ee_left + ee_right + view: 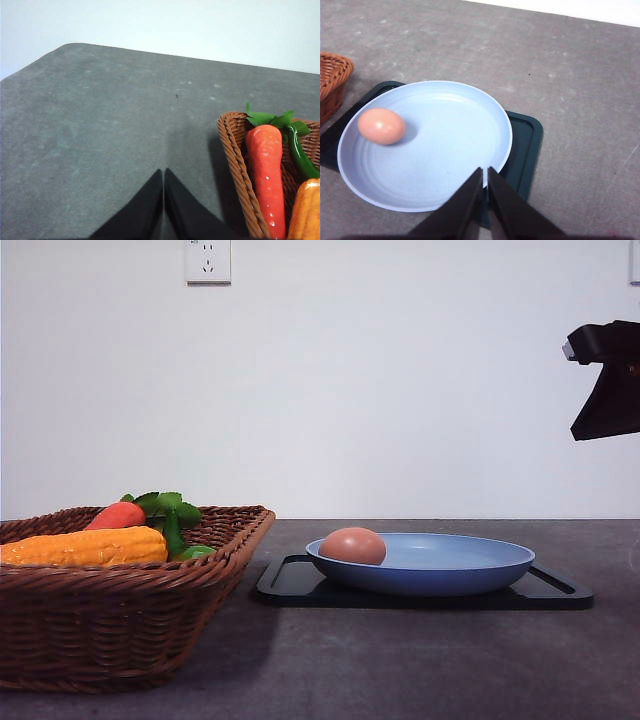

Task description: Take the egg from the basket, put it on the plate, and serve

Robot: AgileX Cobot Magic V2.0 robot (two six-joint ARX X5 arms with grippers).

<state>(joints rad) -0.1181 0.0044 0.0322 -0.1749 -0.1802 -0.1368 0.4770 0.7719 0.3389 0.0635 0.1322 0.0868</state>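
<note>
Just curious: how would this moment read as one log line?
egg: in plate | basket: carrot, corn remain | left fingers: shut, empty | right fingers: shut, raised to right of plate

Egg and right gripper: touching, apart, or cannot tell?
Apart. The right wrist view shows bare plate between the egg and the right gripper.

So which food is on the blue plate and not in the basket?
The egg, small, smooth and pinkish-brown, lies alone in the plate. The carrot and the corn cob lie in the basket.

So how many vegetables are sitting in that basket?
3 visible: an orange corn cob at the front, a carrot behind it, and a green pepper beside the carrot. The basket wall may hide more.
</note>
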